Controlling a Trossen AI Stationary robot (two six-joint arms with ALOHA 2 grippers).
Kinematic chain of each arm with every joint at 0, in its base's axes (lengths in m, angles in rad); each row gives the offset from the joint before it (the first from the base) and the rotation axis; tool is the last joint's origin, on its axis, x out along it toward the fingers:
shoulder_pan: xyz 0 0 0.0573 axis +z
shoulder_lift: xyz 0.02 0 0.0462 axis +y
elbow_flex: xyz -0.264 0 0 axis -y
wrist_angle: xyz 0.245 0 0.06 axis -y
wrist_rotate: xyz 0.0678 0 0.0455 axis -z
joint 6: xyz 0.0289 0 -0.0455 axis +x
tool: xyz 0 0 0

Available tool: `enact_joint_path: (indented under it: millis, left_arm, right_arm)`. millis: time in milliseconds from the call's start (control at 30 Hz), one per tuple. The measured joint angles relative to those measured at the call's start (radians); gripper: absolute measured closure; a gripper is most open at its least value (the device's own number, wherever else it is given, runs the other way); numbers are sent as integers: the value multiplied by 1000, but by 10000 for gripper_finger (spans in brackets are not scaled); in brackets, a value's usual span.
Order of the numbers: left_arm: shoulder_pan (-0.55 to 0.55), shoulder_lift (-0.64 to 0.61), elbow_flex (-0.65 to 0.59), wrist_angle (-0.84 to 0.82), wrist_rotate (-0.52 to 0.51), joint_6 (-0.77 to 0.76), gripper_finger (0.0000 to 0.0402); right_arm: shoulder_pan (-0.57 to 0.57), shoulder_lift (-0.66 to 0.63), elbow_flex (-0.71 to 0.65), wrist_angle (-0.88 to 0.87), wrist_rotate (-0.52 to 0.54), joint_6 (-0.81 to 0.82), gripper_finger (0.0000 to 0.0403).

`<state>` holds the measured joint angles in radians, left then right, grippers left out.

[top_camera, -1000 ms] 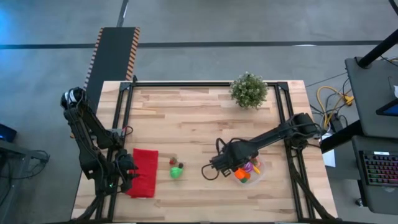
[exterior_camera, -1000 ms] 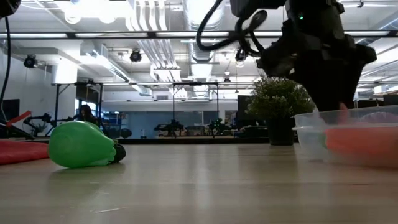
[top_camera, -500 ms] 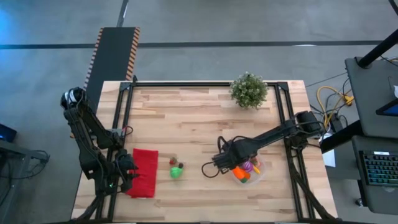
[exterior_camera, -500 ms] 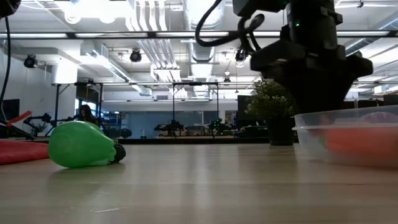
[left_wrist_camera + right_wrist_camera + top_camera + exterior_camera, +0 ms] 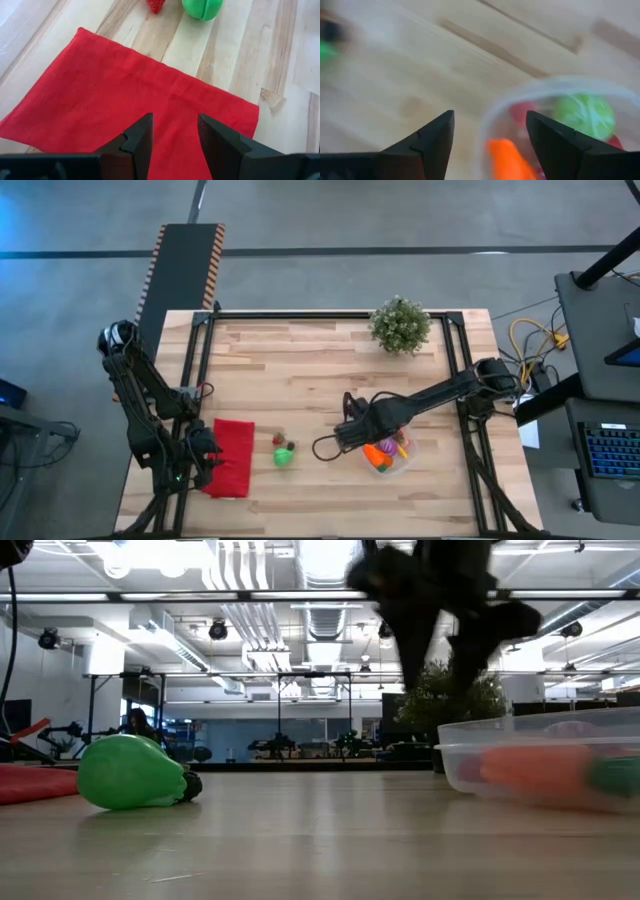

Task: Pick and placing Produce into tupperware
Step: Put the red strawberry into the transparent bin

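The right gripper (image 5: 350, 438) hangs at the far-left rim of the tupperware (image 5: 402, 465), its fingers (image 5: 432, 137) spread wide with nothing between them; a second ago they stood over the bowl and much closer together, so a piece has probably just been let go. The bowl itself sits a little further left on the table (image 5: 320, 360) than it did a second ago, seemingly nudged by the arm. Inside lie the carrot (image 5: 510, 157), a green ball (image 5: 580, 112) and red and purple pieces, suggesting most of the produce is already packed. Three pieces remain out on the bare wood, well apart from the bowl: a green pear (image 5: 284, 457) and, just beside it, a small red piece (image 5: 279, 439) and a small black one. The left gripper (image 5: 172, 137) waits low over the red cloth (image 5: 232, 457) at the near-left corner, its fingers a narrow gap apart and empty. A potted plant (image 5: 400, 325) stands at the far edge, clear of the work. Nothing lies between the bowl and the three stray pieces, though the cloth sits close beside them
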<state>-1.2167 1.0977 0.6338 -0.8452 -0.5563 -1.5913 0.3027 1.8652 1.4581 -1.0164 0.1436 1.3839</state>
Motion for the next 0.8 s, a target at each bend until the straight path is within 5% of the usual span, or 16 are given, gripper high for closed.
enact_joint_path:
  millis: [300,800]
  left_arm:
    - [0,0,0,0,0,1,262]
    - [-1,0,2,35,7,1,262]
  right_arm:
    - [-41,43,250,127,37,-164,173]
    - [-120,586,899,44,-125,-459,174]
